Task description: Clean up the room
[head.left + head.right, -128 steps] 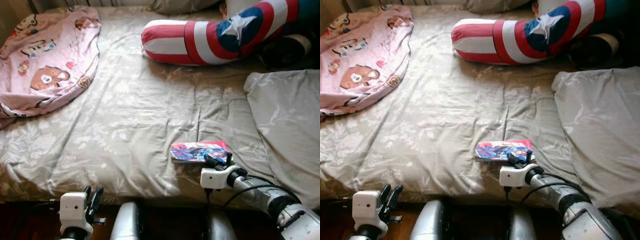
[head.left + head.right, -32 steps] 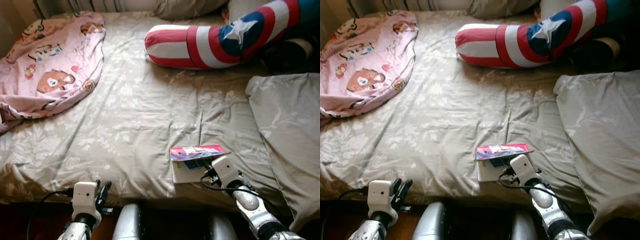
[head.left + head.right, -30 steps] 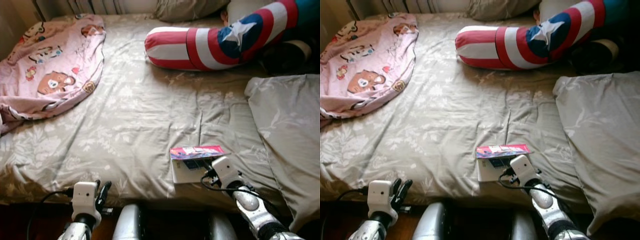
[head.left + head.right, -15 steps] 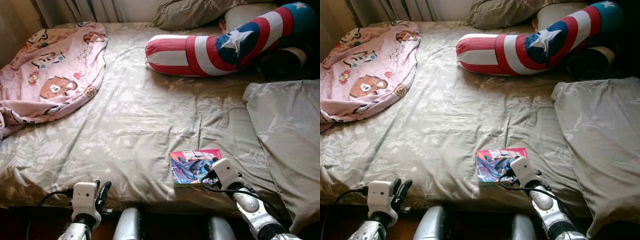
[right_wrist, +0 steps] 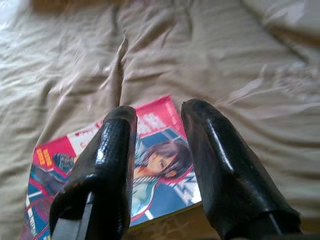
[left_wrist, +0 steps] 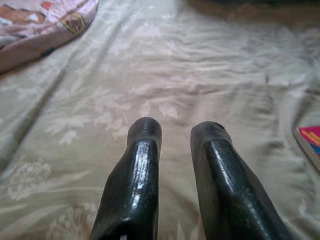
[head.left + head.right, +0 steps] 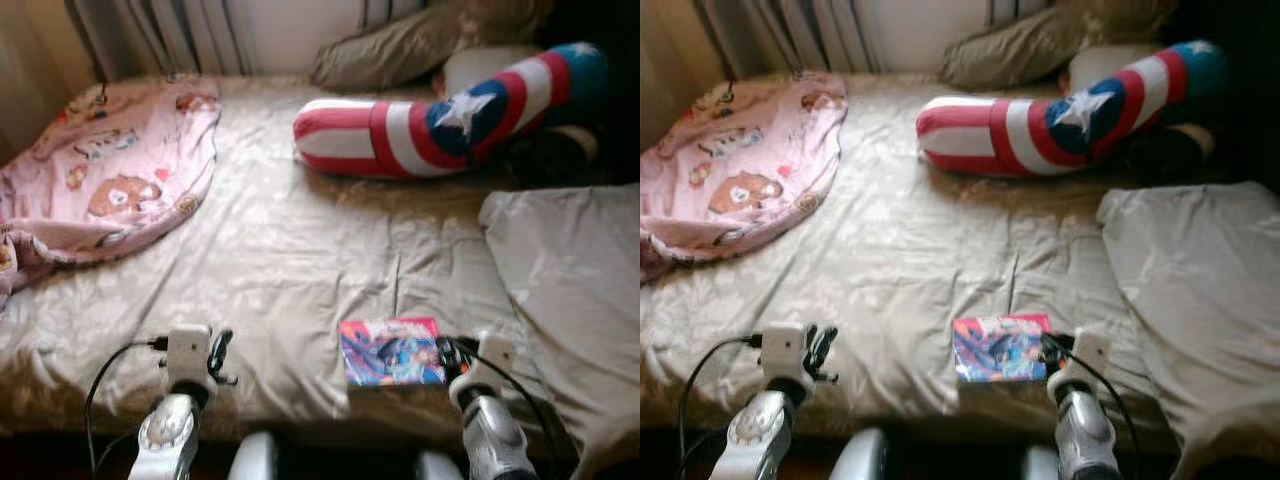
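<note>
A comic book [image 7: 390,352] with a red and blue cover lies flat and closed on the beige floral bedsheet [image 7: 280,250], near the bed's front edge. My right gripper [image 7: 447,352] sits at the book's right edge. In the right wrist view its fingers [image 5: 115,150] stand open just above the book [image 5: 160,155], with the cover showing between them. My left gripper [image 7: 218,350] hovers open and empty over the sheet near the front edge, left of the book. Its wrist view shows bare sheet ahead and a corner of the book [image 6: 310,142].
A pink cartoon-bear blanket [image 7: 100,180] lies bunched at the bed's left. A red, white and blue star bolster [image 7: 440,115] lies across the far right, with a grey pillow [image 7: 420,40] behind it. A beige pillow [image 7: 570,290] lies close beside the book at right.
A second ago the book's cover was lifted; now it lies shut and flat. My right gripper has shifted to its right edge. My left arm has moved forward over the sheet. The camera tilted up.
</note>
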### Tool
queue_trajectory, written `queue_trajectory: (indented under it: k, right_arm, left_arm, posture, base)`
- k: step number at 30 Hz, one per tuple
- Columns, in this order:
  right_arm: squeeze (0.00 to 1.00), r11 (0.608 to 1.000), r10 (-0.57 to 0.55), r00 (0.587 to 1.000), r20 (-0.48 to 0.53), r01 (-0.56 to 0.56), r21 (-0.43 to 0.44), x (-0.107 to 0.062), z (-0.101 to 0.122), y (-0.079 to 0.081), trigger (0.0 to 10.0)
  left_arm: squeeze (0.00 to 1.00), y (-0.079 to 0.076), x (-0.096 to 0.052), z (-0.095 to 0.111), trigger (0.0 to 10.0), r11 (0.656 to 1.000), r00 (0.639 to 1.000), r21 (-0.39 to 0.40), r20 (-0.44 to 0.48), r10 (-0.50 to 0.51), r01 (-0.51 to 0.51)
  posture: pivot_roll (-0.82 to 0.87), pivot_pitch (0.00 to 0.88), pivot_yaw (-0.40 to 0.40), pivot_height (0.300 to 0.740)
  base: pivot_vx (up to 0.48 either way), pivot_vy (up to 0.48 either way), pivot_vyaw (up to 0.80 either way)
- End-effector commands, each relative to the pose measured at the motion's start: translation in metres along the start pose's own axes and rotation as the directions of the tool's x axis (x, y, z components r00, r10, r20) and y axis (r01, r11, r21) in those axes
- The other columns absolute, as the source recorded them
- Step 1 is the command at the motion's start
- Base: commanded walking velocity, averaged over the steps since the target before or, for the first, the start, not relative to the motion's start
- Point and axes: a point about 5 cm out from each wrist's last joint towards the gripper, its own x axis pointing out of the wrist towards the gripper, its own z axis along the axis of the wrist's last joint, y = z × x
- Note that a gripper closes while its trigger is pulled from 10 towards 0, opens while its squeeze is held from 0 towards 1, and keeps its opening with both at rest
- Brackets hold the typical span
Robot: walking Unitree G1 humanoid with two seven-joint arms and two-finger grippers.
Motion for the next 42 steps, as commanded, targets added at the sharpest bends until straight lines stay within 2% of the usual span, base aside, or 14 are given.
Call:
queue_trajectory:
  k: [1,3,7,11,13,19,22,25,26,36,38,42]
  right_arm:
    - [0.00,1.000,-0.017,0.999,-0.032,0.018,0.007,-0.002,-0.005,-0.002,10.0]
    - [0.00,0.998,-0.044,0.998,-0.043,0.046,0.045,-0.003,-0.006,-0.008,10.0]
    - [0.00,0.996,-0.053,0.997,-0.054,0.056,0.066,-0.004,-0.007,-0.013,10.0]
    - [0.00,0.998,-0.053,0.994,-0.091,0.056,0.031,-0.006,-0.012,-0.016,10.0]
    - [0.00,0.998,-0.050,0.993,-0.106,0.053,0.029,-0.007,-0.014,-0.017,10.0]
    - [0.00,0.997,-0.039,0.978,-0.204,0.026,-0.067,-0.014,-0.029,-0.019,10.0]
    - [0.00,0.987,-0.061,0.944,-0.325,0.009,-0.161,-0.024,-0.047,-0.023,10.0]
    - [0.00,0.984,-0.071,0.927,-0.369,0.004,-0.179,-0.030,-0.056,-0.025,10.0]
    - [0.00,0.982,-0.085,0.912,-0.401,0.007,-0.191,-0.035,-0.063,-0.027,10.0]
    - [0.00,0.973,-0.094,0.873,-0.479,-0.021,-0.229,-0.051,-0.084,-0.028,10.0]
    - [0.00,0.965,-0.086,0.863,-0.498,-0.052,-0.256,-0.054,-0.088,-0.028,10.0]
    - [0.00,0.971,-0.085,0.859,-0.504,-0.043,-0.237,-0.056,-0.090,-0.028,10.0]
  left_arm:
    - [0.00,0.001,-0.003,-0.010,10.0,1.000,0.999,-0.002,-0.041,0.009,-0.009]
    - [0.00,0.000,0.002,-0.016,10.0,1.000,0.999,-0.008,-0.048,0.009,-0.010]
    - [0.00,-0.001,0.004,-0.019,10.0,1.000,0.999,-0.009,-0.050,0.010,-0.010]
    - [0.00,0.002,0.003,-0.026,10.0,0.999,0.996,-0.031,-0.081,0.027,-0.029]
    - [0.00,0.003,0.002,-0.028,10.0,0.999,0.995,-0.039,-0.095,0.034,-0.038]
    - [0.00,0.005,0.000,-0.048,10.0,0.995,0.977,-0.072,-0.206,0.051,-0.067]
    - [0.00,0.006,-0.008,-0.066,10.0,0.991,0.946,-0.098,-0.318,0.058,-0.094]
    - [0.00,0.006,-0.015,-0.078,10.0,0.990,0.920,-0.098,-0.387,0.057,-0.102]
    - [0.00,0.005,-0.021,-0.086,10.0,0.990,0.900,-0.090,-0.432,0.056,-0.105]
    - [0.00,0.005,-0.042,-0.108,10.0,0.988,0.840,-0.076,-0.538,0.071,-0.132]
    - [0.00,0.007,-0.046,-0.111,10.0,0.988,0.829,-0.072,-0.555,0.075,-0.137]
    - [0.00,0.011,-0.050,-0.114,10.0,0.986,0.818,-0.071,-0.569,0.084,-0.151]
  posture:
    - [0.05,0.000,0.022,0.680]
    - [0.05,0.000,0.020,0.700]
    - [0.05,0.000,0.021,0.715]
    - [0.04,0.000,0.027,0.740]
    - [0.04,0.000,0.029,0.740]
    - [0.04,0.000,0.031,0.740]
    - [0.04,0.000,0.043,0.740]
    - [0.04,0.000,0.042,0.740]
    - [0.04,0.000,0.046,0.740]
    - [0.03,0.000,0.056,0.740]
    - [0.03,0.000,0.057,0.740]
    - [0.03,0.000,0.057,0.740]
  base:
    - [0.000,0.000,0.00]
    - [0.000,0.000,0.00]
    - [0.000,0.000,0.00]
    - [0.000,0.000,0.00]
    - [0.000,0.000,0.00]
    - [0.000,0.000,0.00]
    - [0.000,0.000,0.00]
    - [0.000,0.000,0.00]
    - [0.000,0.000,0.00]
    - [0.000,0.000,0.00]
    - [0.000,0.000,0.80]
    - [0.000,0.000,0.80]
